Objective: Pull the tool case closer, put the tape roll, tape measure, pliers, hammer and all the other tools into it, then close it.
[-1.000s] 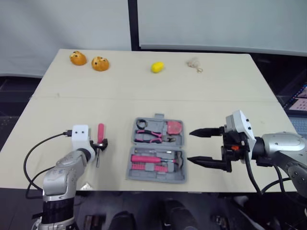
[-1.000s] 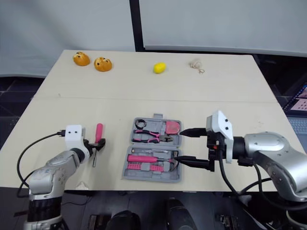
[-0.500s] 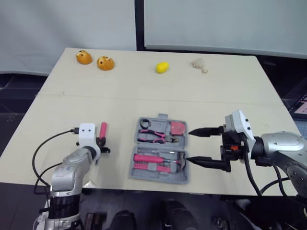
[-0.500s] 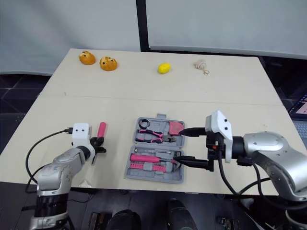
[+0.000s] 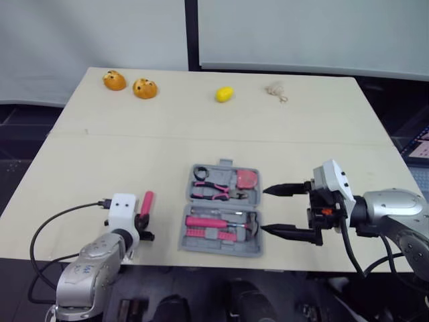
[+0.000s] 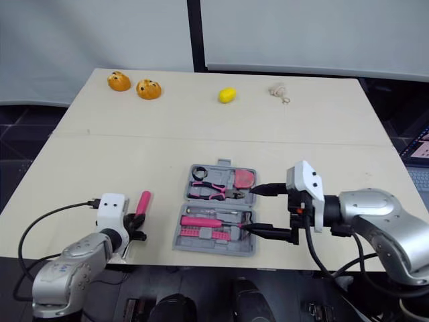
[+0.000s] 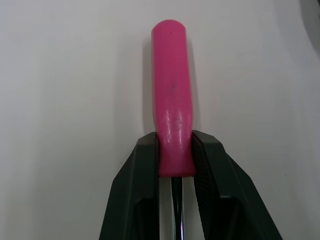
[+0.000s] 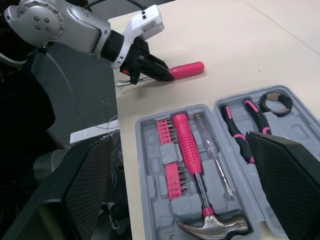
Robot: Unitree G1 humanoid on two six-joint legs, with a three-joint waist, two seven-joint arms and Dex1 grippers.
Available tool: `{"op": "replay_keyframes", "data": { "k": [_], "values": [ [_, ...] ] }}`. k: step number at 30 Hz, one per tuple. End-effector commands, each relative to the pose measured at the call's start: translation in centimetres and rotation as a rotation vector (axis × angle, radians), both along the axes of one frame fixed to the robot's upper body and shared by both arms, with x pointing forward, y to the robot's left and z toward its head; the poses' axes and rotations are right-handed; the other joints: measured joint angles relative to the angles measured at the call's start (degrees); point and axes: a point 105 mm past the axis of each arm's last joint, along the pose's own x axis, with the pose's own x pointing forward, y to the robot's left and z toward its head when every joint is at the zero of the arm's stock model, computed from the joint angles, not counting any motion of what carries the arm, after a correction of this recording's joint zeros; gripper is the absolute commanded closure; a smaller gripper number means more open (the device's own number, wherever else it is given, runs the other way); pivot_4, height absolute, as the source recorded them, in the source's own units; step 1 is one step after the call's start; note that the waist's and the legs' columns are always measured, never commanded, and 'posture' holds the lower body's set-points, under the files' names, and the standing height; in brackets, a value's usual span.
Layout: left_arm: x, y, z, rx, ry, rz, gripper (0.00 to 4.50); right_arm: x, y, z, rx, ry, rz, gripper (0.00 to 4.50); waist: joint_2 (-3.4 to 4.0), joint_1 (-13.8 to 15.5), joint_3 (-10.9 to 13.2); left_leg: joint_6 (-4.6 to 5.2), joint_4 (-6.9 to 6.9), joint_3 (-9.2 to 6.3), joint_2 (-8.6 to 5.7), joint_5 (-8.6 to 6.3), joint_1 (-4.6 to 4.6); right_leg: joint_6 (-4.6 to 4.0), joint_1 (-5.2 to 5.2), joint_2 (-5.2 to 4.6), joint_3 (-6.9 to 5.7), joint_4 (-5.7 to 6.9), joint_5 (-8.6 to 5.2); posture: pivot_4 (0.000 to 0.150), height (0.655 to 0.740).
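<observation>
While left gripper pinches the pink screwdriver — handle pointing forward — tool case lies to its right; right gripper spread open.

Counter: everything sits on it, and the tool case lies open at the near middle.
Far half of case: tape roll in the left corner, pliers just before it, tape measure on the right.
Near half of case: hammer lying across.
Screwdriver: left of the case by the near edge, between the left end effector's fingers.
Right end effector: just right of the case.
Far edge: two round items at left, lemon in the middle, small item to its right.
</observation>
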Motion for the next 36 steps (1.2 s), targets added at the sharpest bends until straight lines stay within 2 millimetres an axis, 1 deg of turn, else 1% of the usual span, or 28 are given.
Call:
{"op": "replay_keyframes", "data": {
  "k": [1,4,6,7,8,12,14,16,17,18,20,22,24,25,27,29,32,36],
  "values": [
    [0.5,0.3,0.6,0.013,-0.051,0.015,4.09,0.0,0.2,0.7,-0.003,-0.046,0.034,0.0,0.0,0.0,0.0,0.0,0.0,0.0,0.0,0.0,-0.02,0.0,0.0,0.0,0.0,-0.03,0.0,0.15,0.74],
    [0.4,0.3,0.5,0.01,-0.058,0.015,4.09,0.0,0.2,0.6,-0.004,-0.046,0.039,0.0,0.0,0.0,0.0,0.0,0.0,0.0,0.0,0.0,-0.03,0.0,0.0,0.0,-0.01,-0.06,0.0,0.15,0.74],
    [0.3,0.2,1.1,-0.01,-0.08,0.006,3.02,0.0,0.3,0.5,-0.005,-0.045,0.042,0.0,0.0,0.0,0.0,0.0,-0.01,0.0,0.01,0.0,-0.03,0.0,-0.01,0.0,-0.01,-0.06,0.0,0.15,0.74],
    [0.2,0.2,1.7,-0.014,-0.093,-0.004,2.57,-0.1,0.3,0.4,-0.006,-0.044,0.043,0.0,0.0,0.0,0.0,0.0,-0.01,0.0,0.01,0.0,-0.03,0.0,-0.01,0.0,0.0,-0.05,0.0,0.15,0.74],
    [0.2,0.4,2.9,-0.007,-0.119,-0.015,2.15,-0.2,0.2,0.3,-0.008,-0.043,0.043,0.0,0.0,0.0,0.0,0.0,-0.01,0.0,0.01,0.0,-0.03,0.0,-0.01,0.0,0.0,-0.04,0.0,0.15,0.74],
    [-0.6,2.2,6.7,0.019,-0.165,-0.083,0.03,-0.5,0.0,0.2,-0.009,-0.033,0.04,0.0,-0.04,-0.1,0.0,0.0,-0.01,-0.03,0.01,0.0,-0.04,0.0,-0.02,0.0,-0.02,0.0,0.0,0.15,0.74],
    [-1.1,2.6,7.9,0.012,-0.161,-0.149,0.03,-0.5,0.0,0.1,-0.009,-0.031,0.041,0.0,-0.03,-0.3,0.0,0.0,-0.02,-0.03,0.02,0.0,-0.03,-0.01,-0.02,0.0,-0.03,0.0,0.0,0.15,0.74],
    [-1.5,2.7,8.6,0.025,-0.128,-0.289,0.03,-0.6,0.0,0.0,-0.012,-0.031,0.046,0.0,-0.04,-0.4,0.0,0.0,-0.02,-0.02,0.02,0.0,-0.03,-0.03,-0.03,0.0,-0.05,0.01,-0.01,0.15,0.74],
    [-1.8,2.8,8.6,0.046,-0.094,-0.37,0.03,-0.6,0.1,0.0,-0.013,-0.031,0.051,0.0,-0.03,-0.5,0.0,0.0,-0.03,-0.03,0.02,0.0,-0.02,-0.04,-0.03,0.0,-0.06,-0.02,-0.02,0.15,0.74],
    [-2.0,2.8,8.7,0.11,-0.068,-0.514,0.03,-0.7,0.1,0.0,-0.016,-0.03,0.063,0.0,-0.04,-0.5,0.0,0.0,-0.03,-0.02,0.02,0.0,-0.02,-0.06,-0.05,0.0,-0.06,-0.01,-0.03,0.15,0.74],
    [-2.5,2.9,8.5,0.189,-0.019,-0.692,0.03,-0.7,0.2,0.1,-0.019,-0.03,0.077,0.0,0.03,-0.9,0.1,-0.01,-0.09,-0.02,0.02,0.0,-0.03,-0.13,-0.09,-0.02,-0.09,-0.03,-0.07,0.15,0.74],
    [-3.3,3.3,7.9,0.308,0.044,-0.934,0.03,-0.8,0.2,0.0,-0.029,-0.032,0.095,0.0,0.1,-1.2,0.1,-0.01,-0.11,-0.01,0.01,0.0,-0.05,-0.15,-0.1,-0.07,-0.13,-0.05,-0.08,0.15,0.74],
    [-4.3,4.2,7.1,0.47,0.119,-1.179,0.03,-1.0,0.2,-0.1,-0.039,-0.034,0.111,0.0,0.2,-1.3,0.2,-0.02,-0.16,0.0,0.02,0.0,-0.06,-0.22,-0.14,-0.09,-0.2,-0.1,-0.12,0.15,0.74],
    [-4.3,4.9,6.8,0.531,0.152,-1.252,0.03,-1.1,0.2,-0.1,-0.042,-0.035,0.116,0.0,0.27,-1.4,0.3,-0.02,-0.18,0.0,0.02,-0.01,-0.13,-0.26,-0.2,-0.1,-0.24,-0.11,-0.14,0.15,0.74],
    [-3.9,5.7,6.8,0.681,0.19,-1.489,0.03,-1.5,0.2,-0.1,-0.045,-0.038,0.121,0.0,0.41,-1.1,0.3,-0.02,-0.22,0.06,0.02,-0.01,-0.23,-0.27,-0.32,-0.1,-0.23,-0.13,-0.15,0.15,0.74],
    [-3.0,6.2,6.8,0.787,0.2,-1.649,0.03,-1.7,0.2,-0.2,-0.046,-0.04,0.116,0.0,0.44,-0.7,0.4,-0.02,-0.18,0.19,0.06,0.0,-0.49,-0.28,-0.58,-0.1,-0.41,-0.07,-0.16,0.15,0.74],
    [-0.9,6.2,6.8,0.904,0.171,-1.791,0.03,-2.1,0.2,-0.4,-0.046,-0.039,0.103,0.0,0.52,-0.9,0.4,-0.02,0.02,0.44,0.07,0.03,-0.82,-0.25,-0.92,-0.07,-0.37,0.09,-0.14,0.15,0.74],
    [1.6,5.3,6.6,0.985,0.144,-1.906,0.03,-2.7,0.3,-0.6,-0.04,-0.035,0.078,0.0,0.5,-1.3,0.4,0.0,0.14,0.47,0.08,0.02,-1.08,-0.14,-1.12,-0.07,-0.34,0.07,-0.09,0.15,0.74]
  ]
}}
